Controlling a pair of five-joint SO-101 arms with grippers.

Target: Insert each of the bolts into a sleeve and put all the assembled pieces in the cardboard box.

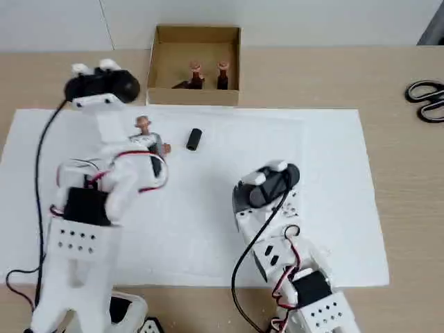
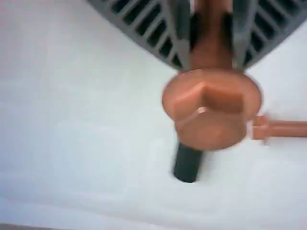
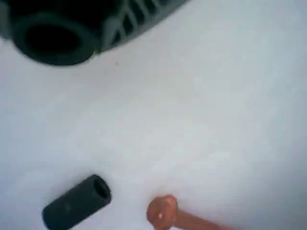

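Observation:
My left gripper (image 2: 211,33) is shut on the shank of a copper bolt (image 2: 211,108), held above the white sheet. The bolt's flanged head points away from the jaws. Beyond the head lies a black sleeve (image 2: 187,164) (image 1: 194,139), with a second bolt (image 2: 280,128) flat beside it. In the high view the left gripper (image 1: 155,146) sits left of that sleeve, with a copper bolt (image 1: 143,125) close by it. My right gripper (image 3: 62,33) (image 1: 241,198) is shut on another black sleeve (image 3: 50,40), nearer the front. It looks out on the loose sleeve (image 3: 76,203) and the loose bolt (image 3: 163,213).
The cardboard box (image 1: 196,97) stands at the back edge of the sheet and holds two assembled pieces (image 1: 195,75) (image 1: 223,75). Scissors (image 1: 427,98) lie on the bare table at the far right. The white sheet (image 1: 326,159) is open between the arms and to the right.

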